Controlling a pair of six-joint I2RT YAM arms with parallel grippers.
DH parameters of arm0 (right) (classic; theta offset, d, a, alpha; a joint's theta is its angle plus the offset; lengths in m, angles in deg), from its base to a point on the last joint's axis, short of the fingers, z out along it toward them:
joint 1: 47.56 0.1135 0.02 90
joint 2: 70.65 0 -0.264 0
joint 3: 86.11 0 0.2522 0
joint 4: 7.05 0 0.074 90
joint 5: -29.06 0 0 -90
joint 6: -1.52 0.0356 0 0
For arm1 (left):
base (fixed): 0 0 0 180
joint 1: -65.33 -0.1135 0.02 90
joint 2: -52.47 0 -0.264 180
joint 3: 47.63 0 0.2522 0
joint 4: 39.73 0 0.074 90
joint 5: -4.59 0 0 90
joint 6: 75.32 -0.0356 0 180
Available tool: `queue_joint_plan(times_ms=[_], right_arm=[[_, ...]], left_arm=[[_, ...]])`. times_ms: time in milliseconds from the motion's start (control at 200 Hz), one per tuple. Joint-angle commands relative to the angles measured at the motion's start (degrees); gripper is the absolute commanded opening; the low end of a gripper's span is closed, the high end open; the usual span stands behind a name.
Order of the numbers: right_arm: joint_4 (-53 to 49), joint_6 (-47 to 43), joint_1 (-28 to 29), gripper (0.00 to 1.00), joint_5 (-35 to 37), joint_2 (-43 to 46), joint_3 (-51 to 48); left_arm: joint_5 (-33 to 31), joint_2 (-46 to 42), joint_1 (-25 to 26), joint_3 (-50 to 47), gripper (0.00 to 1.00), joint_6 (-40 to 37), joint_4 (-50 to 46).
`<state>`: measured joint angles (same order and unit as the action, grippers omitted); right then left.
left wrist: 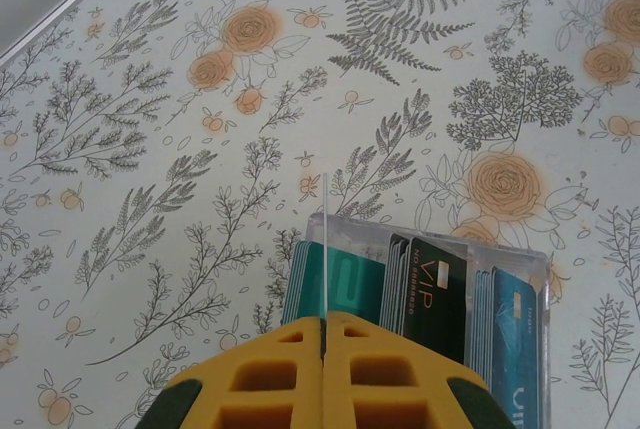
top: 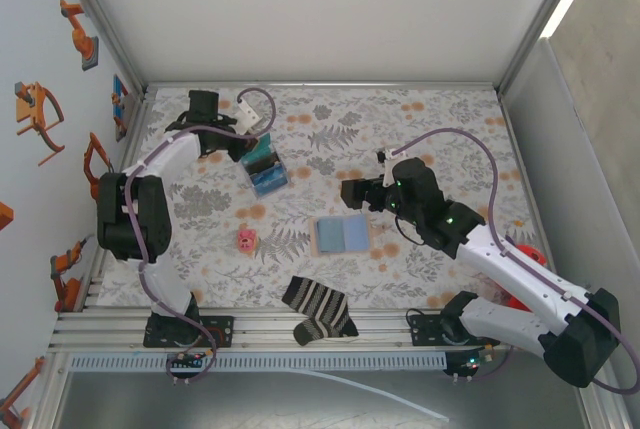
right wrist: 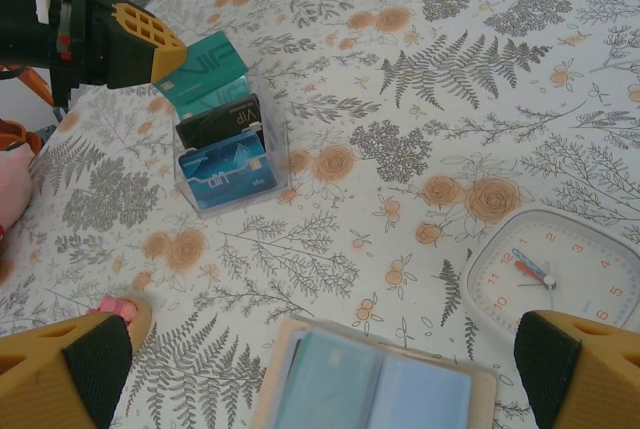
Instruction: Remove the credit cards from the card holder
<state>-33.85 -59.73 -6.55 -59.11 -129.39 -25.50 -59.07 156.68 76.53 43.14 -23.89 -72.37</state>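
Two pincers, top view: the card holder (top: pixel 343 234) lies open and flat on the floral worktop (top: pixel 430 119), just on the near side of the right pincer (top: pixel 350 192). It is well apart from the left pincer (top: pixel 243 146), which hangs over a clear box (top: pixel 268 171) toward the far left.
Holder's look, top view: tan border, two blue-grey inner panels side by side.
Bystanders, top view: a small pink object (top: pixel 247 239) left of the holder; a striped sock (top: pixel 318 309) at the near edge.
Left pincer, left wrist view: yellow fingers pressed together, gripping a thin credit card (left wrist: pixel 325 214) seen edge-on, above the stored cards (left wrist: pixel 435 294), teal, black and blue, standing in the box.
Holder's place, right wrist view: at the bottom edge, between the two spread fingers of the right pincer, touching neither.
Holder's look, right wrist view: tan rim, a pale teal card (right wrist: pixel 328 379) in the left half, a paler blue-grey panel in the right.
Right pincer, right wrist view: wide open, holding nothing.
Left pincer, right wrist view: yellow tip closed at the edge of the credit card, teal here, over the box at far left.
Clock (right wrist: pixel 555 274): white, flat on the worktop, right of the holder.
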Motion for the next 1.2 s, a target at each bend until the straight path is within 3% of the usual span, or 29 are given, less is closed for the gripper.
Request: queue_joint_plan(times_ms=[0, 401, 1192], right_arm=[[1.17, 0.98, 0.12, 0.98, 0.72, 0.64, -0.71], [1.08, 1.05, 0.12, 0.97, 0.90, 0.82, -1.03], [0.75, 1.24, 0.12, 0.95, 0.55, 1.39, -1.30]], left_arm=[[-0.73, 1.42, -0.39, 1.71, 0.00, -2.58, -3.26], [-0.81, 3.70, -0.40, 2.64, 0.00, -3.48, -4.20], [-2.20, 4.67, 4.69, 4.37, 0.00, -2.21, -3.71]])
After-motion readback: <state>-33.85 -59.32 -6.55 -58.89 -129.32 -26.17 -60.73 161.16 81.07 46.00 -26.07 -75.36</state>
